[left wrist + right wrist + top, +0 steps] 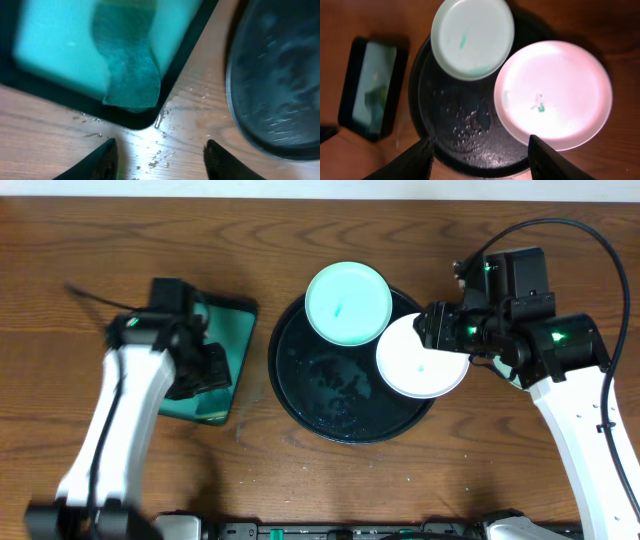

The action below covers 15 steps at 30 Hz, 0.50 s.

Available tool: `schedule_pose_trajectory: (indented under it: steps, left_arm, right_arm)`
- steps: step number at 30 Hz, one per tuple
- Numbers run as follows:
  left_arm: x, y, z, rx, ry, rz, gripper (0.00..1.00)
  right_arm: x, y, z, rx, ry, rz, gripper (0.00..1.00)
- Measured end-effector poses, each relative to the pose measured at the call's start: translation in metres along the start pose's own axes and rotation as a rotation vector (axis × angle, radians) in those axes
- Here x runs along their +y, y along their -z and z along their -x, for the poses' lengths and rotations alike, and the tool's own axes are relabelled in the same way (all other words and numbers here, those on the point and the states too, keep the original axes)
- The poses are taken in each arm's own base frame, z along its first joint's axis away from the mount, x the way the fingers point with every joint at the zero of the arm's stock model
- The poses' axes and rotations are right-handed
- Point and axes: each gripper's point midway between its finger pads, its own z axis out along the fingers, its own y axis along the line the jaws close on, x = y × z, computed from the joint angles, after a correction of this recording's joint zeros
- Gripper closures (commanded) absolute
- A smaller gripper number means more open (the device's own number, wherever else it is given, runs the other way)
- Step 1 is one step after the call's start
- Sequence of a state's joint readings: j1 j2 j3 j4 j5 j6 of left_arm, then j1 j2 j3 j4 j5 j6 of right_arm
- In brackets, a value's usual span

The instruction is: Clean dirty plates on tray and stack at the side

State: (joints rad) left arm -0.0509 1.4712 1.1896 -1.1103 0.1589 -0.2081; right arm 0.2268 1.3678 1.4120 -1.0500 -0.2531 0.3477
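Now I count a pair on one tray (330, 395): a mint plate (347, 304) overlapping its far rim, a white plate (420, 358) overlapping its right rim, the middle wet and bare. One teal tray (232, 330) lies left. My left pincer (160, 150) and right pincer (482, 150) both gape wide, holding nothing

The left gripper (212, 366) hangs at middle left of the overhead frame, jaws apart. The right gripper (432, 328), at upper right, is spread likewise.
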Motion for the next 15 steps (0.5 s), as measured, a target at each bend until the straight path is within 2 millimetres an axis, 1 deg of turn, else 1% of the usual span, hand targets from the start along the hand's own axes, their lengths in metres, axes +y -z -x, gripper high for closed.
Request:
schedule_pose_trajectory:
  steps: [1,2,6,8,10,12,14,15]
  left_arm:
    - [-0.001,-0.010,0.001,0.031,-0.007,0.008,0.46]
    - [-0.003,-0.025,0.002,0.072,-0.021,0.019,0.47]
    - [-0.008,-0.063,0.009,0.143,-0.055,0.036,0.56]
    - [-0.009,-0.079,0.011,0.167,-0.062,0.040,0.57]
    - [-0.010,-0.089,0.014,0.175,-0.072,0.042,0.60]
    - [-0.012,-0.095,0.019,0.163,-0.081,0.038,0.68]
    - [-0.014,-0.100,0.024,0.148,-0.091,0.033,0.78]
    - [-0.015,-0.101,0.026,0.141,-0.091,0.031,0.80]
  right_arm:
    - [0.001,0.000,-0.002,0.009,0.003,0.004,0.44]
    - [0.002,0.000,-0.005,0.020,0.012,0.013,0.43]
    - [0.004,0.000,-0.005,0.024,0.023,0.024,0.43]
    - [0.005,0.000,-0.006,0.025,0.026,0.026,0.43]
    - [0.005,0.000,-0.006,0.026,0.028,0.027,0.43]
    - [0.006,0.000,-0.006,0.027,0.029,0.030,0.43]
    - [0.006,0.000,-0.006,0.027,0.029,0.031,0.43]
    - [0.006,0.000,-0.006,0.027,0.029,0.031,0.43]
